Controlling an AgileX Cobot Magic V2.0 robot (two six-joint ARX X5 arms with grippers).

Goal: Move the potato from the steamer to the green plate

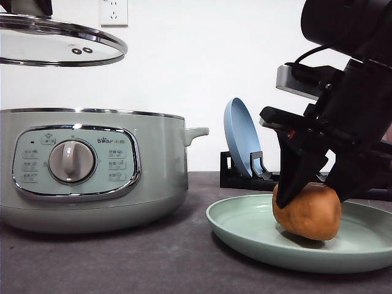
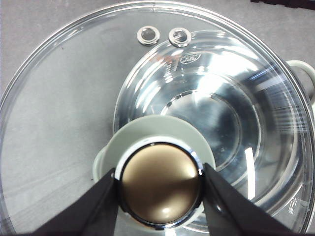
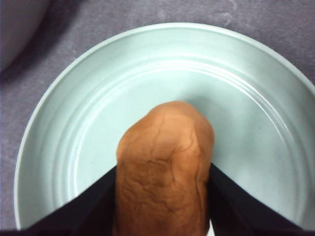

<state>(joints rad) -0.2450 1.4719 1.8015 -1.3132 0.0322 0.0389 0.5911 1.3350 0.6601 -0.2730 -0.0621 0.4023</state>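
At the upper left of the front view you have the glass lid (image 1: 58,41) held up in the air, well above the steamer (image 1: 92,168). The steamer sits on the dark counter (image 1: 122,263) at the left, its round dial (image 1: 72,162) and button panel facing you and its side handle (image 1: 195,133) pointing toward the middle of the frame. In the left wrist view your left gripper (image 2: 160,179) is pinching the lid's bronze, chrome-ringed knob (image 2: 160,183), one dark finger (image 2: 93,201) pressed against each side of it. Through the glass you look down into the shiny steel bowl of the steamer, and two small metal eyelets (image 2: 163,35) sit near the lid's rim.

Move toward the centre of the front view and you see a blue plate (image 1: 241,136) standing on edge in a black rack (image 1: 245,174) at the back of the counter.

At the lower right lies the green plate (image 1: 245,229), flat on the counter. The potato (image 1: 307,210) is on it, its underside touching the plate's surface at about the plate's middle. Your right gripper (image 1: 315,187) comes down from the upper right and is clamped on the potato, a black finger (image 1: 300,165) against either side. The right wrist view confirms it: the orange-brown, crackled potato (image 3: 165,169) is squeezed between both fingers (image 3: 86,206) with the pale green plate (image 3: 236,93) spread beneath it.
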